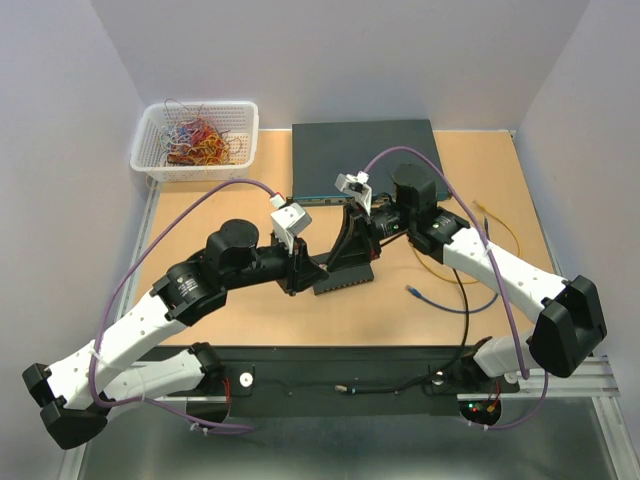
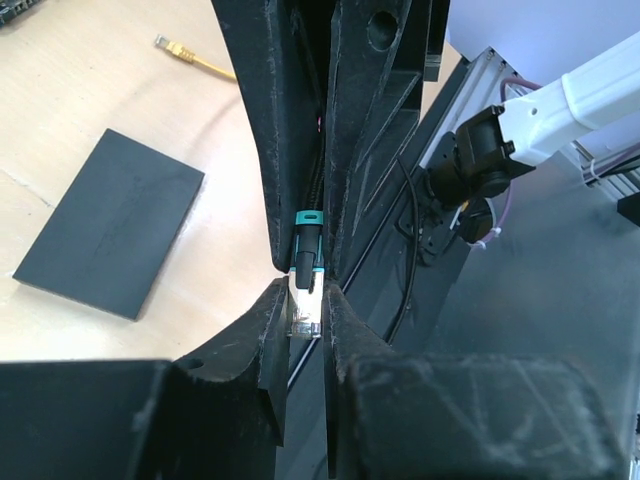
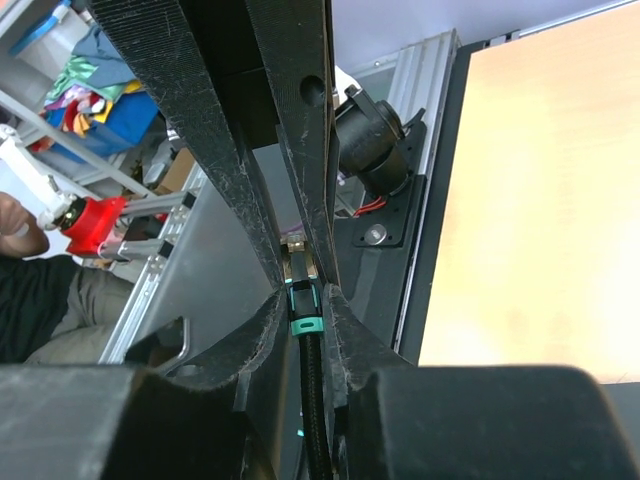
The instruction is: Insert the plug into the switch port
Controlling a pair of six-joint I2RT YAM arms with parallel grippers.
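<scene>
Left gripper is clamping the clear plug over the middle of the table. Right gripper is meeting it tip to tip, pinching the black cable at its teal collar. The switch is lying near the table's middle, apart from the plug.
</scene>
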